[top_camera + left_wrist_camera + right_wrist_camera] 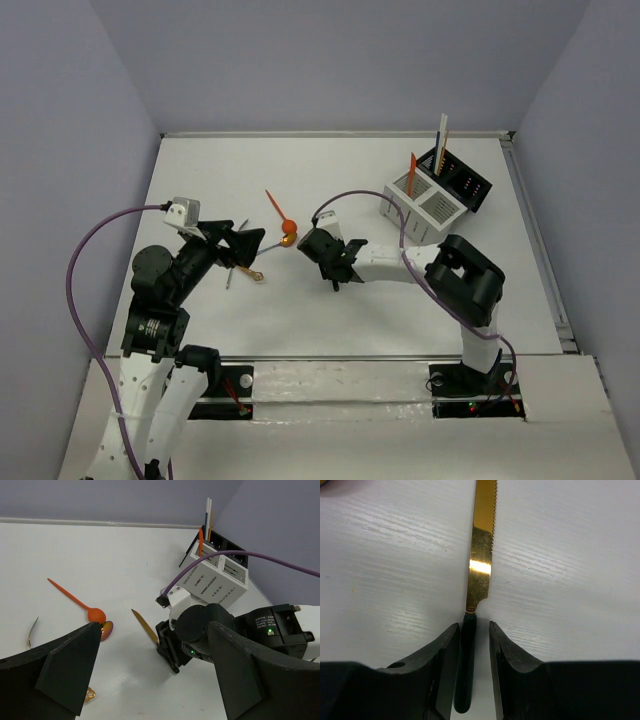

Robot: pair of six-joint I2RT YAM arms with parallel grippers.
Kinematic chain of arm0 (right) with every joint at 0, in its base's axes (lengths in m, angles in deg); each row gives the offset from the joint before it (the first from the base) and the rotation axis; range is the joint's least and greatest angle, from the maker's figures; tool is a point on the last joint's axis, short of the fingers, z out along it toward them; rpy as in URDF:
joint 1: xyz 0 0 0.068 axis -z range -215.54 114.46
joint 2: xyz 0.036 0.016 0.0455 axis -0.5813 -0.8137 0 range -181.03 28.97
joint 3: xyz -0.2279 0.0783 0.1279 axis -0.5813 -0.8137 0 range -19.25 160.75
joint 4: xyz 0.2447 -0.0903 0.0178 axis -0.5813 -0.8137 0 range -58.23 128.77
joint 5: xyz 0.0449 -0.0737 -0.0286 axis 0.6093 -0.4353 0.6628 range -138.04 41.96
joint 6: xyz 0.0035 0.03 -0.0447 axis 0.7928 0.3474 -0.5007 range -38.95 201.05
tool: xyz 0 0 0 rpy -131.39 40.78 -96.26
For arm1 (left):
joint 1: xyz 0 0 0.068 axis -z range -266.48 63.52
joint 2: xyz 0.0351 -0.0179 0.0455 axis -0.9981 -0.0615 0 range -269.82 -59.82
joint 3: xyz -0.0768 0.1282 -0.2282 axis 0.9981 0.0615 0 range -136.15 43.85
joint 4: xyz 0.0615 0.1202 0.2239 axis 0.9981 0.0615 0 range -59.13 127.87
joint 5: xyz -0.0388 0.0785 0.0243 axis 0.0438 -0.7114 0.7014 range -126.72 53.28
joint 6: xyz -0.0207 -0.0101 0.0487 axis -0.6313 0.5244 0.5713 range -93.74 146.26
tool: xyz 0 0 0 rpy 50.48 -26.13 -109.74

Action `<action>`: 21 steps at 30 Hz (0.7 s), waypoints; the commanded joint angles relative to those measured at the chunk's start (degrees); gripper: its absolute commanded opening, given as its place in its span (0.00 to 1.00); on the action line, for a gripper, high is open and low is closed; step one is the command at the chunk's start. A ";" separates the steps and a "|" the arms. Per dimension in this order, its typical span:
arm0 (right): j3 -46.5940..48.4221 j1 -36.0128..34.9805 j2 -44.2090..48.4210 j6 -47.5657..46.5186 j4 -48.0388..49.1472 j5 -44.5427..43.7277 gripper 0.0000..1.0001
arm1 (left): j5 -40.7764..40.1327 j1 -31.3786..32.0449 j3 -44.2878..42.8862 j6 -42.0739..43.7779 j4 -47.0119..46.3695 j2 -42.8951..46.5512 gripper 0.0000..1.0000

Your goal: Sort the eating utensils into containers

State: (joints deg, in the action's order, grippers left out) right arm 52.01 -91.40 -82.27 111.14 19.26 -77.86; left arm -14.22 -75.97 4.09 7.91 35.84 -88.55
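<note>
One gold, serrated, mirror-shiny knife (pixel 481 565) with dark handle lies on the white wood-grained bench (pixel 570 555); the right gripper (pixel 474 630) straddles the handle, jaws narrowly parted, contact unclear; left gripper (pixel 154 625) gapes empty.

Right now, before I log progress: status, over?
Left gripper open, empty. Right gripper astride handle of gold knife, not yet clamped. Containers hold a few utensils. Orange spoon nearby, clear of the grip.
</note>
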 commanded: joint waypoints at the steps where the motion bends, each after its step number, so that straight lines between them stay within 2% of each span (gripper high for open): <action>1: -1.83 0.92 -0.38 -3.19 -5.28 1.78 0.38 | 1.14 0.22 -0.13 0.24 -3.57 0.25 0.99; 6: 0.98 1.45 -2.57 -5.56 -7.21 4.33 0.35 | 1.23 0.22 -0.13 0.24 -3.65 0.34 0.99; 10: 2.74 1.45 -4.16 -6.44 -8.53 5.48 0.23 | 1.23 0.22 -0.13 0.16 -3.57 0.34 0.99; 13: 3.71 1.98 -4.42 -6.44 -9.23 6.00 0.07 | 1.40 0.22 -0.22 0.24 -3.65 0.26 0.99; 17: 2.74 2.51 -0.66 -6.01 -6.44 3.73 0.07 | 1.67 0.22 -0.22 0.24 -3.65 0.26 0.99; 21: -1.38 3.12 9.88 -7.67 2.96 1.62 0.07 | 1.67 0.75 -0.22 0.24 -3.65 0.25 0.99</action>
State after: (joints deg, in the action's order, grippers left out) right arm 53.26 -89.21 -81.48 105.06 16.07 -74.36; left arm -13.87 -75.60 4.06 7.89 35.82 -88.57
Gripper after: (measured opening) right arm 0.125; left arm 0.989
